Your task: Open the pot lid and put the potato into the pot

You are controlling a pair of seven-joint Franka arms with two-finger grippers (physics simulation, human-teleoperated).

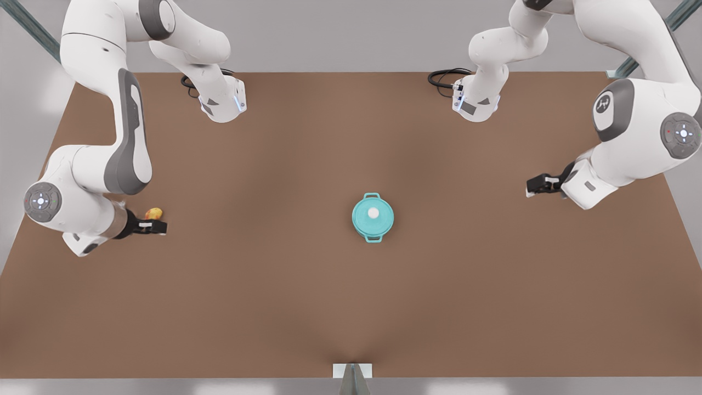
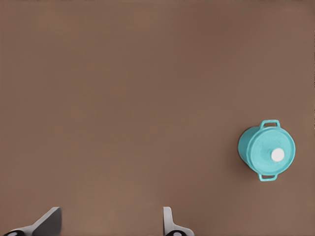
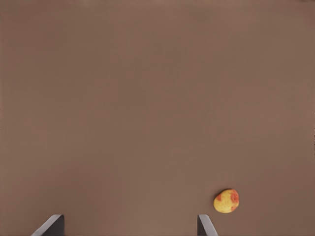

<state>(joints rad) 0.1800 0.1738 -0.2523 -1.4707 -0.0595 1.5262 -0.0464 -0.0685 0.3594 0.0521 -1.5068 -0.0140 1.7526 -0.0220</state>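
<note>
1. One pot [image 1: 373,218] stood at the middle of the front view.
2. One lid [image 1: 373,214] sat on it, with one white knob [image 1: 373,213].
3. Two loop handles showed on the pot.
4. One potato [image 1: 154,213] lay at the front view's left.
5. Two arms, each with one gripper: right gripper [image 1: 155,225] at the left, left gripper [image 1: 533,185] at the right.
6. One table [image 1: 274,307].
</note>
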